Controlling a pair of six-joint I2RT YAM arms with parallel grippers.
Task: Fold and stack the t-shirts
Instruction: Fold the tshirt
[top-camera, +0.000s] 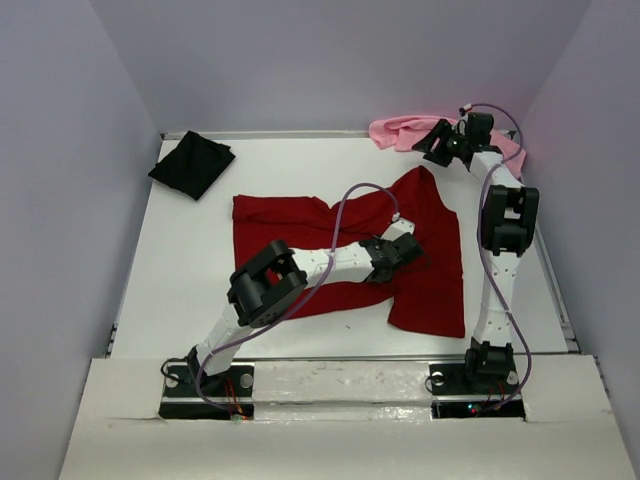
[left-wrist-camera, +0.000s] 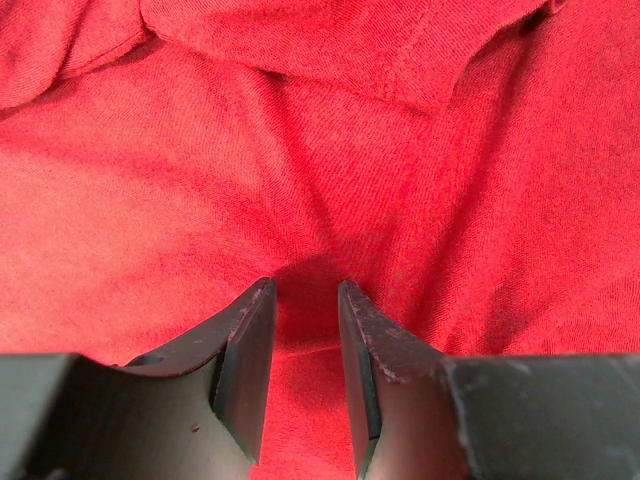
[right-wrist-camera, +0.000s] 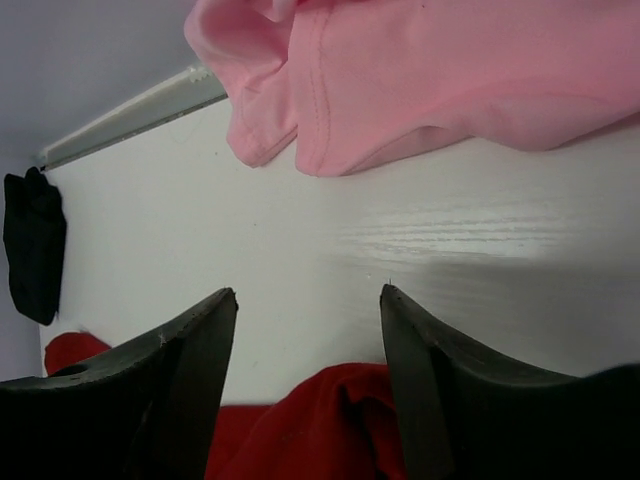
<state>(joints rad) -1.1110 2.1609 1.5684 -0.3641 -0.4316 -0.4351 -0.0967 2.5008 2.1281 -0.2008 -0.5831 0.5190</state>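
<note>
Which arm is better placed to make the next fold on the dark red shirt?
Left. The left gripper is down on the dark red t-shirt, cloth puckered between its fingers. The right gripper is open and empty at the far edge, beside the pink t-shirt.

The spread t-shirt (top-camera: 430, 285) lies across the middle of the surface (top-camera: 190, 280). The folded t-shirt (top-camera: 192, 163) sits at the far left corner. The bunched t-shirt (top-camera: 396, 131) lies at the far right corner, along the back edge. The left end effector (top-camera: 405, 247) is down on the spread t-shirt, right of its centre. The right end effector (top-camera: 438, 145) is just beside the bunched t-shirt.
</note>
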